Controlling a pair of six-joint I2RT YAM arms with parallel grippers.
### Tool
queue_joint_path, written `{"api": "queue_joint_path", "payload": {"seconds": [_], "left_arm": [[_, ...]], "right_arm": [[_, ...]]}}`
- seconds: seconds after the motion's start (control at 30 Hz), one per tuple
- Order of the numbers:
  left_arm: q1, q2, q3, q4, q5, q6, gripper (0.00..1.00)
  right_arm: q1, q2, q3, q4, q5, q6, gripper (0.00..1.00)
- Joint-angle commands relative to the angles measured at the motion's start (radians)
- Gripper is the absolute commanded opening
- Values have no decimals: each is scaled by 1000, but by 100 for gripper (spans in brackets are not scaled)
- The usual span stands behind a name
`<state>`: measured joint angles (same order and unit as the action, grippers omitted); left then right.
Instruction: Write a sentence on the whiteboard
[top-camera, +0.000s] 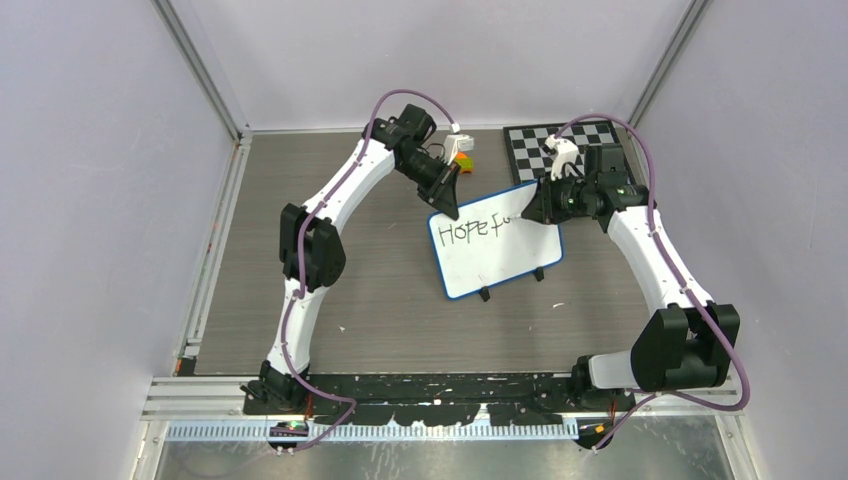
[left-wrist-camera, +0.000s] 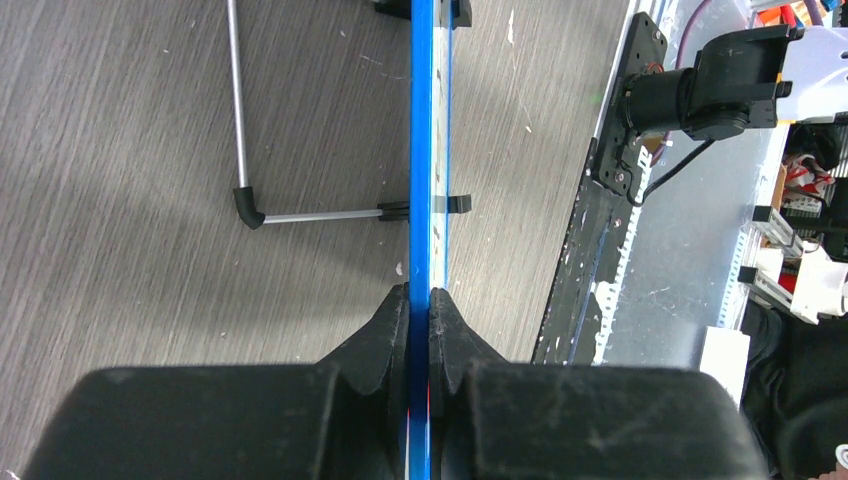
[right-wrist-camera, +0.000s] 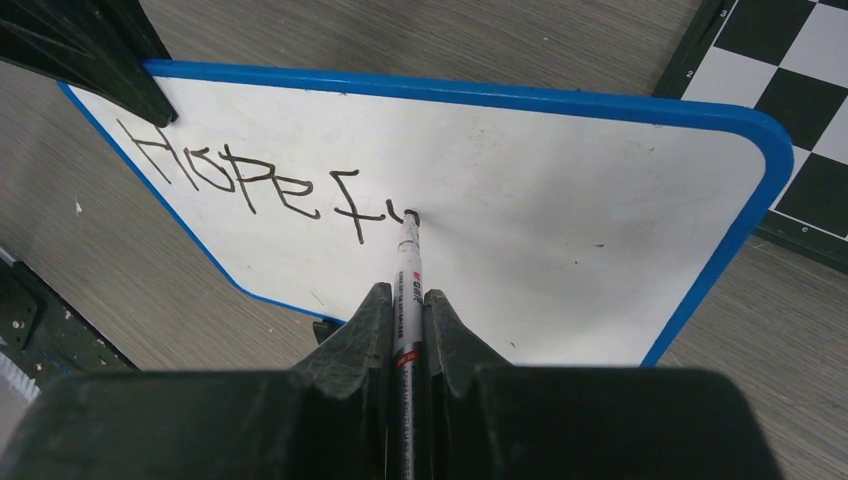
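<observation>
The whiteboard (top-camera: 497, 250), white with a blue rim, stands on small black feet near the table's middle and reads "Hopefu" in black. My left gripper (top-camera: 447, 203) is shut on its upper left corner; in the left wrist view the blue rim (left-wrist-camera: 421, 150) runs edge-on between my left gripper (left-wrist-camera: 420, 296). My right gripper (right-wrist-camera: 407, 292) is shut on a white marker (right-wrist-camera: 408, 280), whose black tip touches the whiteboard (right-wrist-camera: 560, 200) just after the "u". From above, the right gripper (top-camera: 531, 213) sits at the board's top right.
A black-and-white checkered board (top-camera: 568, 147) lies at the back right, next to the whiteboard's far corner. Small orange and green objects (top-camera: 463, 160) sit behind the left gripper. A metal stand rod (left-wrist-camera: 236, 110) props the whiteboard from behind. Walls enclose the table.
</observation>
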<state>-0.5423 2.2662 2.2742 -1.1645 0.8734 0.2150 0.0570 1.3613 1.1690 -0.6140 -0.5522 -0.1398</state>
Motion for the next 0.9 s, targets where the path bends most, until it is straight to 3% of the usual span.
{"api": "queue_joint_path", "payload": {"seconds": [0.0, 0.87], "left_arm": [[-30, 0, -15, -17, -27, 0, 0], [-30, -2, -14, -16, -30, -1, 0]], "right_arm": [[20, 4, 35, 69, -2, 11, 0], [-1, -13, 59, 31, 20, -26, 0]]}}
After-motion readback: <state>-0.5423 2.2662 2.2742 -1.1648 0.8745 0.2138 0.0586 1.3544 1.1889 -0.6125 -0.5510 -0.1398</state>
